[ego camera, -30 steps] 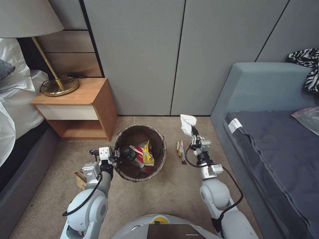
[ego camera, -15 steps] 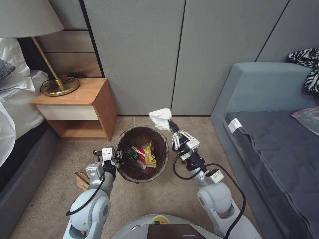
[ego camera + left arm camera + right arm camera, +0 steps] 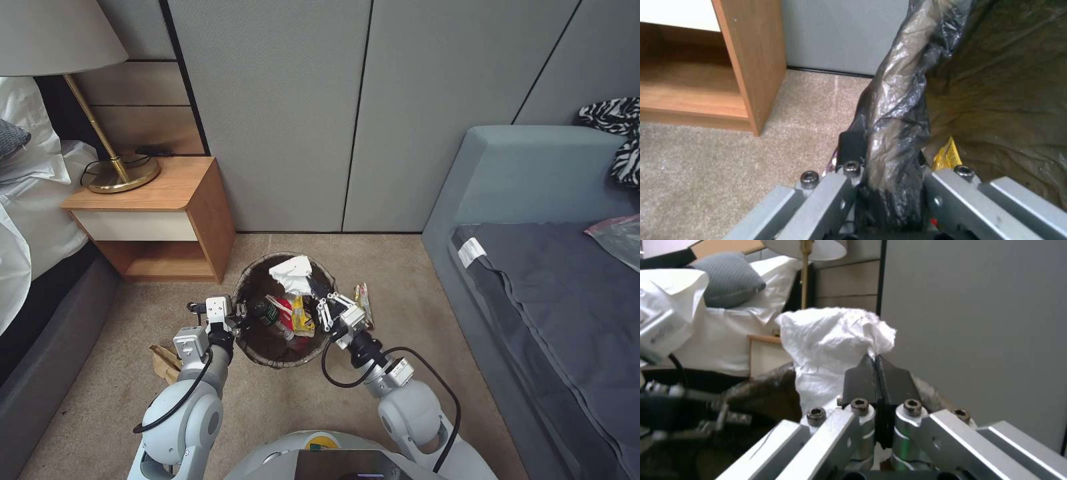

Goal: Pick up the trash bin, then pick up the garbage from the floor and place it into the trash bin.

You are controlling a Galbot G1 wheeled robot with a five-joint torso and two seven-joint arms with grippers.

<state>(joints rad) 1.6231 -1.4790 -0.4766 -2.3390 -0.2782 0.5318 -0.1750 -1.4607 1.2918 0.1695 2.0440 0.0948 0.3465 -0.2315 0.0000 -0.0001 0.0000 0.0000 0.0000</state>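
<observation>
R gripper (image 3: pixel 319 295) is swinging left from the floor by the sofa, now holding white tissue (image 3: pixel 291 273) pinched over the trash bin (image 3: pixel 257 283); drop pending. L gripper (image 3: pixel 239 311) is clamping bin's near-left rim.

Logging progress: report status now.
Left hand clamped on trash bin rim. Right hand holds white tissue over bin. Nothing blocking.
</observation>
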